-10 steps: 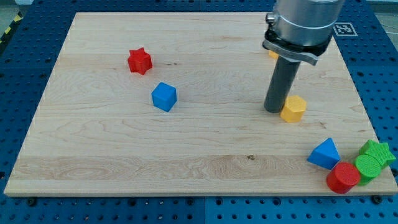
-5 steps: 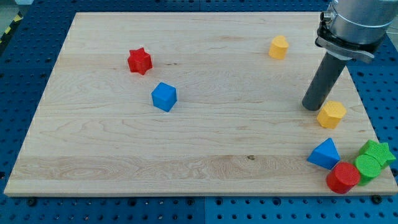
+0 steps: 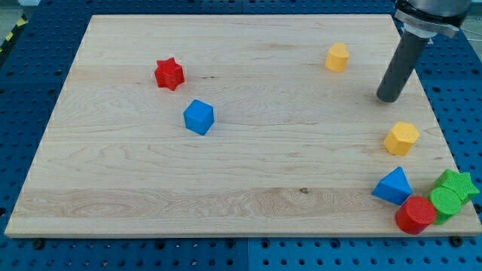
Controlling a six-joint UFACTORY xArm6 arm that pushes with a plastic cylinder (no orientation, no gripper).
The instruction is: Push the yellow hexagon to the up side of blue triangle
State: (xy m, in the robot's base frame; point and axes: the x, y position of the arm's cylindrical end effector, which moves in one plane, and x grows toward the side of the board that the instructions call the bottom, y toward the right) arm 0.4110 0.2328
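Note:
The yellow hexagon (image 3: 401, 138) lies near the board's right edge. The blue triangle (image 3: 393, 186) lies just below it, towards the view's bottom, with a small gap between them. My tip (image 3: 388, 97) rests on the board above the hexagon, towards the view's top and a little to its left, and is clear of it. The dark rod rises to the view's top right corner.
A red cylinder (image 3: 415, 214), a green cylinder (image 3: 446, 202) and a green star (image 3: 458, 183) cluster right of the blue triangle at the wooden board's (image 3: 226, 173) corner. Another yellow block (image 3: 337, 57) lies at top right. A red star (image 3: 169, 73) and a blue cube (image 3: 199, 117) lie at left.
The tip pushed the yellow hexagon to the right, to above the blue triangle. It has since drawn back towards the view's top and no longer touches the hexagon.

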